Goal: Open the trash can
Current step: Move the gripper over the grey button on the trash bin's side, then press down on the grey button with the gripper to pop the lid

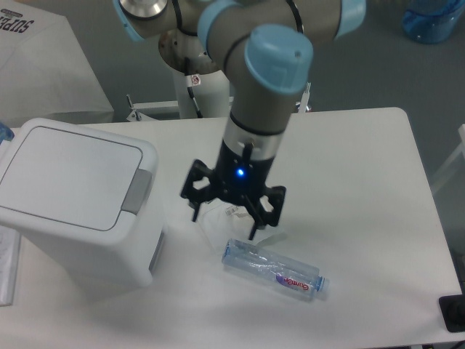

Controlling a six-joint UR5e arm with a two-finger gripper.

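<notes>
The trash can (73, 200) is a boxy white bin at the left of the table, its flat white lid (69, 174) down and closed. A grey push-button strip (138, 191) sits at the lid's right rim. My gripper (225, 224) hangs over the table to the right of the bin, apart from it, with its black fingers spread open and nothing between them. It points down at the table from high above.
A clear plastic bottle (272, 269) with a pink label lies on its side on the white table (349, 189), below and right of the gripper. A black object (454, 313) sits at the table's right front edge. A blue water jug (434, 20) stands at far right.
</notes>
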